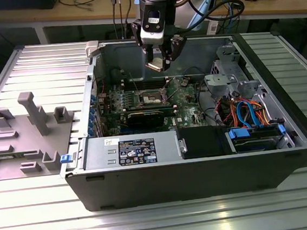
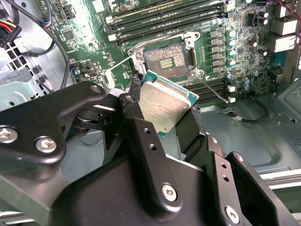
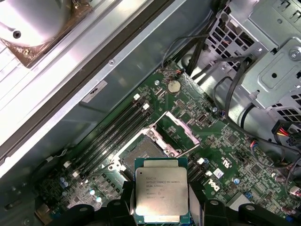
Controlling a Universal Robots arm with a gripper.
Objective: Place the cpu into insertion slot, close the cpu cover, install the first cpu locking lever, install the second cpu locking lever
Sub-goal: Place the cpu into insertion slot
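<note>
One cpu is clamped by its edges between the jaws (metal face showing in both wrist views), held up over the open computer case. Below it, on the green motherboard, lies the insertion slot, uncovered and well apart from the chip. The cpu cover stands swung up beside the slot. The case rests on a ribbed tabletop.

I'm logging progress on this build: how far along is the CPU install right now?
Nothing is finished yet. In hand: the gripper is shut on the cpu, held above the motherboard, off the insertion slot, whose dark centre lies bare. Left: seating the chip, lowering the cpu cover, which stands raised, then both latching steps.
</note>
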